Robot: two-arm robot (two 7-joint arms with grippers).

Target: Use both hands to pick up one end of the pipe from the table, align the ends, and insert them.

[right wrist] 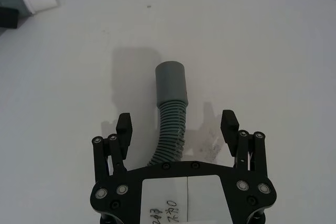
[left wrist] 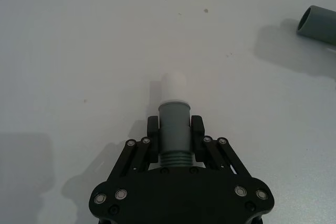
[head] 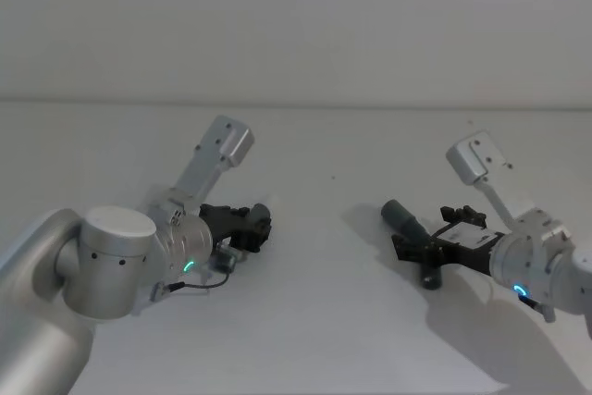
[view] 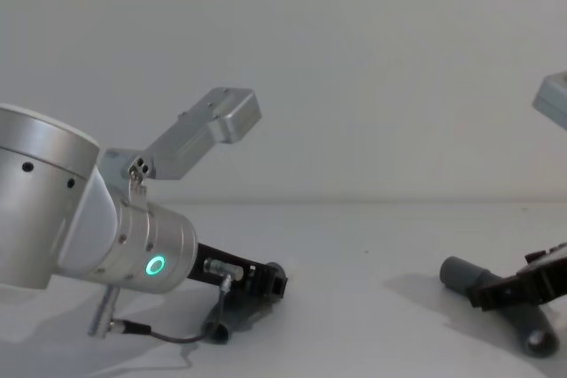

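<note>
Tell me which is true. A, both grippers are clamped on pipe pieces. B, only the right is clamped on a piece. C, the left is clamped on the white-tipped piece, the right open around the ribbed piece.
C: the left gripper squeezes the white-tipped piece from both sides, while the right gripper stands wide open astride the ribbed piece.

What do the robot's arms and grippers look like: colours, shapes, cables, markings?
The left arm and right arm are silver cylinders, with a green ring light on the left and a bluish light on the right. The left gripper and right gripper are black two-finger linkages with silver rivets. A thin black cable loops by the left wrist; a white handwritten label marks the right gripper.
</note>
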